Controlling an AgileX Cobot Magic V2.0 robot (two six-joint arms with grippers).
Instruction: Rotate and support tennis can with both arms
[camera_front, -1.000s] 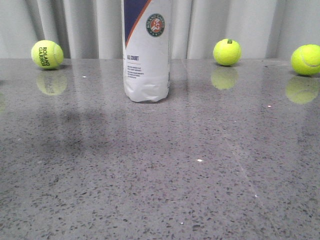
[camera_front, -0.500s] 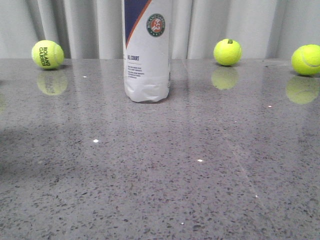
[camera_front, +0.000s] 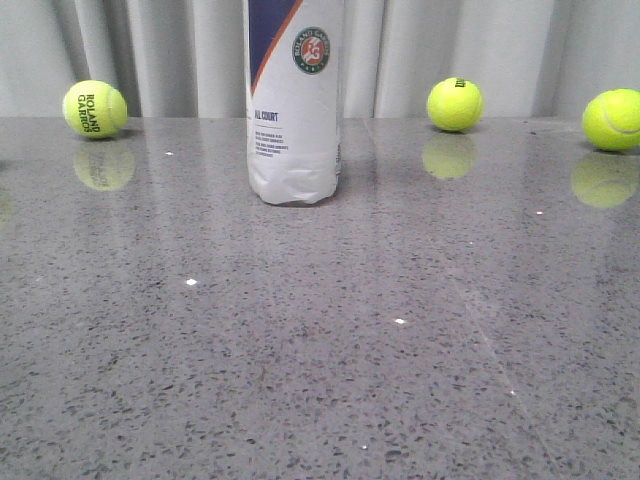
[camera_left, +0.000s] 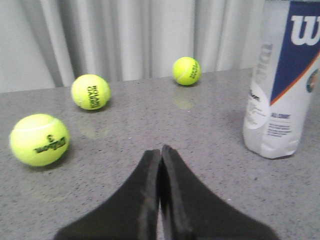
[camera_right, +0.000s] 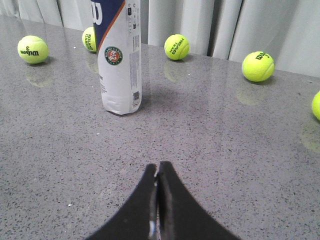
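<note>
The tennis can (camera_front: 294, 100) stands upright at the middle back of the grey table, white label with navy band and round red-green emblem; its top is cut off by the frame. It also shows in the left wrist view (camera_left: 282, 80) and the right wrist view (camera_right: 119, 55). My left gripper (camera_left: 160, 150) is shut and empty, well short of the can. My right gripper (camera_right: 158, 166) is shut and empty, also well short of it. Neither arm shows in the front view.
Yellow-green tennis balls lie along the back: one at left (camera_front: 95, 108), one right of the can (camera_front: 454, 104), one at far right (camera_front: 612, 119). More balls (camera_left: 39, 139) show in the wrist views. A grey curtain (camera_front: 170, 50) hangs behind the table.
A dark shadow on the left of the table has slid off leftward and gone. The can and balls have not moved.
</note>
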